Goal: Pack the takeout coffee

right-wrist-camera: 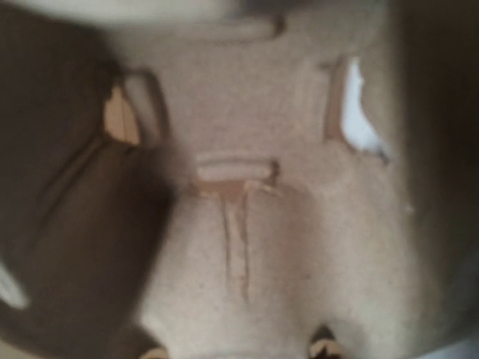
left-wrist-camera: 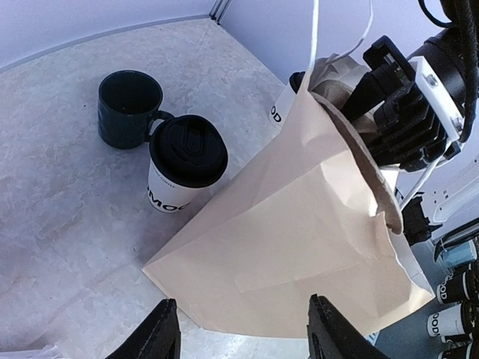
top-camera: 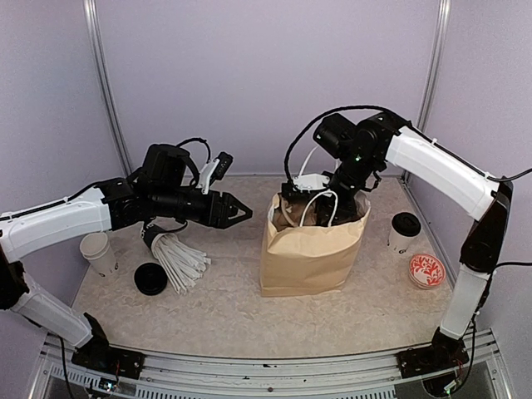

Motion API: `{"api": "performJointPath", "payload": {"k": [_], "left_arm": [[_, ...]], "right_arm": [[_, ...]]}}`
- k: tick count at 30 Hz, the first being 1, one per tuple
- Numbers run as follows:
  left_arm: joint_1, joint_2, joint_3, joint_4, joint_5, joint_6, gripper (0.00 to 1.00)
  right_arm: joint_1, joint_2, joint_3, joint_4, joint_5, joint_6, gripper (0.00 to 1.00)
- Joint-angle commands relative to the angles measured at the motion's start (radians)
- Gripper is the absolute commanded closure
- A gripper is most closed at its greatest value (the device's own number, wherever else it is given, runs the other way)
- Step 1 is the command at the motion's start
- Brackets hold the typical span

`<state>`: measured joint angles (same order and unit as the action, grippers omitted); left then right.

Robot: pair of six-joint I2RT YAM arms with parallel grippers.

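Note:
One takeout coffee (top-camera: 405, 231), a white cup with a black lid, stands right of the brown paper bag (top-camera: 312, 245). In the left wrist view a lidded takeout coffee (left-wrist-camera: 187, 163) stands beside the bag (left-wrist-camera: 314, 224), and another cup (left-wrist-camera: 283, 105) peeks out behind it. My left gripper (top-camera: 237, 212) hovers left of the bag, open and empty, its fingertips (left-wrist-camera: 161, 329) spread toward the bag's side. My right gripper (top-camera: 326, 199) reaches into the bag's mouth. Its view is a blurred tan moulded surface (right-wrist-camera: 247, 224) close between the fingertips (right-wrist-camera: 323, 348); whether it grips anything is unclear.
A dark green mug (left-wrist-camera: 129, 107) stands by the lidded cup. At the left are a lidless paper cup (top-camera: 98, 252), a loose black lid (top-camera: 150, 278) and a tipped black cup of white straws (top-camera: 176, 256). A red patterned disc (top-camera: 426, 271) lies at the right.

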<state>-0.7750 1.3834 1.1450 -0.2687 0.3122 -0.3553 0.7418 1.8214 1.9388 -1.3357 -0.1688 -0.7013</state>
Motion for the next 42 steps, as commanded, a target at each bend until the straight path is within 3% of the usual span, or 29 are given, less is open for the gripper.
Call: {"api": "performJointPath", "payload": {"k": [1,6,10,15,19,29,37,42], "left_arm": [[0.010,0.011,0.013,0.028,0.005,0.007,0.42],[0.006,0.006,0.035,0.033,0.048,0.033,0.42],[-0.071,-0.032,0.022,0.151,0.084,0.110,0.42],[-0.225,-0.096,0.012,0.248,-0.032,0.313,0.39],[-0.272,-0.096,0.021,0.314,-0.060,0.432,0.39],[-0.326,0.082,0.110,0.376,-0.237,0.603,0.46],[-0.325,0.201,0.192,0.368,-0.306,0.600,0.53],[-0.330,0.247,0.227,0.358,-0.329,0.611,0.65]], "right_arm": [[0.023,-0.017,-0.001,-0.042,0.113,-0.032,0.86],[0.025,-0.022,0.111,-0.042,0.152,-0.045,0.86],[0.024,-0.035,0.144,-0.042,0.087,-0.038,0.86],[0.025,-0.051,0.112,-0.042,0.042,-0.021,0.86],[0.025,-0.057,0.109,-0.042,0.017,-0.012,0.86],[0.025,-0.055,0.107,-0.042,0.021,0.000,0.86],[0.026,-0.062,0.095,-0.043,0.018,0.004,0.86],[0.025,-0.062,0.087,-0.042,0.023,0.004,0.86]]}}
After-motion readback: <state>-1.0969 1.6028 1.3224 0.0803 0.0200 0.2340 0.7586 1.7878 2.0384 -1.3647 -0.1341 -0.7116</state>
